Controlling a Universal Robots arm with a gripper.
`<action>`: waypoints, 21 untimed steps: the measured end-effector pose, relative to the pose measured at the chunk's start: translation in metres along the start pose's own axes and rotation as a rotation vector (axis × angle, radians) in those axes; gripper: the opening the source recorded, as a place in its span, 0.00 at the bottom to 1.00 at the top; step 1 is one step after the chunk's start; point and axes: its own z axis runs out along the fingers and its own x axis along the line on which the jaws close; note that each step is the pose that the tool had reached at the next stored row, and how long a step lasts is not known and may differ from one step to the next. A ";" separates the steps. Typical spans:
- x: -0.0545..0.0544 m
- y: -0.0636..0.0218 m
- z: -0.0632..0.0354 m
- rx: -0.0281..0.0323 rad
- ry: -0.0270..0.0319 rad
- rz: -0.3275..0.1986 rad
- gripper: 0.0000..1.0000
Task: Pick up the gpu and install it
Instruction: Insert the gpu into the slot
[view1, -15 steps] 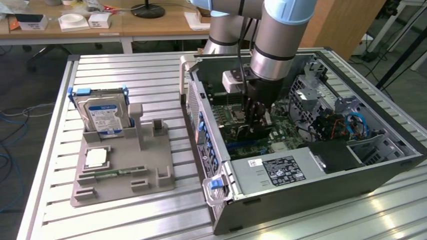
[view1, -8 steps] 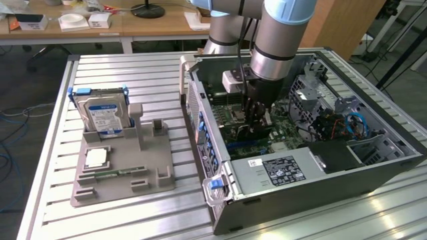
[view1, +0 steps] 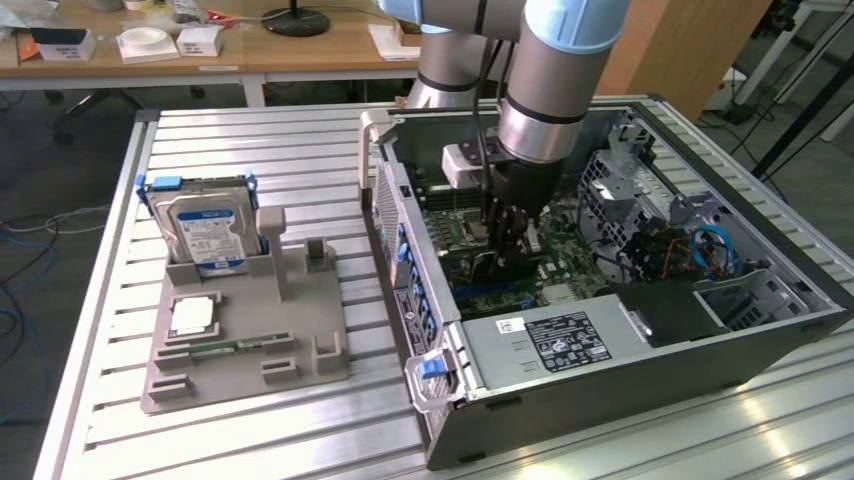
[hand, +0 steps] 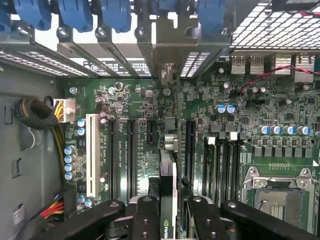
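My gripper (view1: 511, 258) reaches down into the open computer case (view1: 747, 330), just above the motherboard (view1: 467, 235). In the wrist view its black fingers (hand: 145, 220) are shut on the gpu (hand: 167, 170), a thin dark card seen edge-on. The card stands upright over the motherboard (hand: 140, 100), lined up along the black expansion slots (hand: 131, 150). Its silver end bracket (hand: 168, 75) sits at the case's rear slot openings. I cannot tell whether the card's edge is seated in a slot. In the exterior view the gripper body hides most of the card.
A silver hard drive (view1: 200, 228) with a blue-white label stands in a grey holder (view1: 247, 345) on the slatted table, with a narrow memory stick (view1: 240, 347) lying in it. Inside the case are the power supply (view1: 561, 340), cables (view1: 701, 250), a white slot (hand: 91, 155) and the CPU socket (hand: 280, 195).
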 end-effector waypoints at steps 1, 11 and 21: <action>0.000 0.0008 0.0002 0.0000 0.0003 0.000 0.26; 0.002 0.0012 0.0008 0.0000 -0.0006 0.000 0.26; 0.004 0.0038 0.0103 0.0007 0.0004 -0.003 0.26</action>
